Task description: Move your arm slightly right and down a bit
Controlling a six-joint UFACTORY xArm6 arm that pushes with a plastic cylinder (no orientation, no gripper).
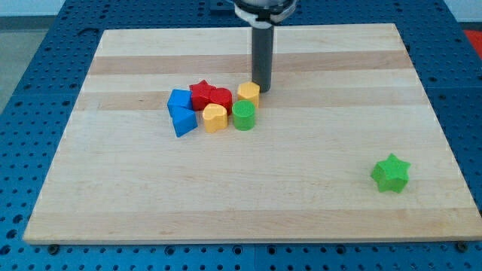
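Note:
My tip (pixel 262 88) stands on the wooden board (pixel 248 196), just right of a yellow block (pixel 248 92) at the top right of a cluster, touching or nearly touching it. The cluster holds a green cylinder (pixel 244 116), a yellow heart-like block (pixel 215 118), a red star (pixel 200 93), a red block (pixel 220 98), a blue block (pixel 179 99) and a blue wedge-like block (pixel 183 121). A green star (pixel 391 173) lies alone at the view's lower right.
The board sits on a blue perforated table (pixel 45 53). The arm's dark housing (pixel 263 9) hangs over the board's top edge.

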